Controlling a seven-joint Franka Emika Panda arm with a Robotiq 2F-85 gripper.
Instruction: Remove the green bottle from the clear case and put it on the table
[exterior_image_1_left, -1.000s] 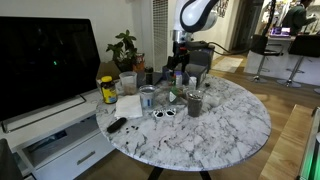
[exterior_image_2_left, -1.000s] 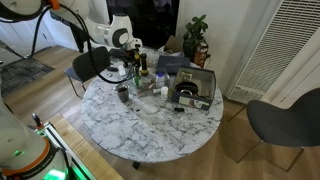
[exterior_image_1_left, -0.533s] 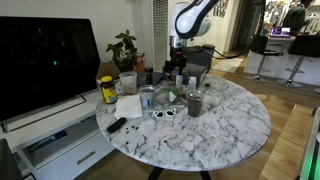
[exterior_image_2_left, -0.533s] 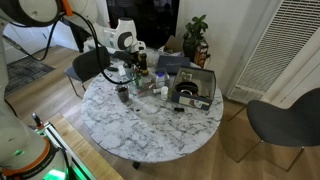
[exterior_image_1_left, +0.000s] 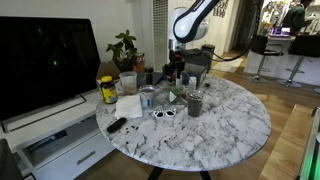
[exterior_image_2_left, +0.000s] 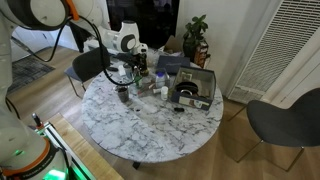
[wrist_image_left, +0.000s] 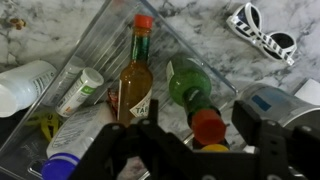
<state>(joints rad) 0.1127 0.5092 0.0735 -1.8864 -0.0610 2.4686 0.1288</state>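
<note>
In the wrist view the clear case (wrist_image_left: 95, 45) lies on the marble table (wrist_image_left: 200, 20) and holds several bottles. The green bottle (wrist_image_left: 187, 88) stands in it, seen from above, with a red cap (wrist_image_left: 208, 126). An amber sauce bottle (wrist_image_left: 135, 80) lies next to it. My gripper (wrist_image_left: 205, 135) is open, with one dark finger on each side of the red cap and just above it. In both exterior views the gripper (exterior_image_1_left: 175, 62) (exterior_image_2_left: 133, 62) hangs over the case at the far side of the round table (exterior_image_1_left: 235, 125) (exterior_image_2_left: 150, 125).
White bottles (wrist_image_left: 80, 90) lie in the case. Sunglasses (wrist_image_left: 262, 30) (exterior_image_1_left: 163, 113), a yellow jar (exterior_image_1_left: 107, 90), a dark-filled glass (exterior_image_1_left: 194, 103) and a remote (exterior_image_1_left: 117, 125) are on the table. A black device (exterior_image_2_left: 195, 85), a TV (exterior_image_1_left: 45, 55) and chairs (exterior_image_2_left: 285, 120) stand around.
The arm has come down a little toward the case. Nothing on the table has moved.
</note>
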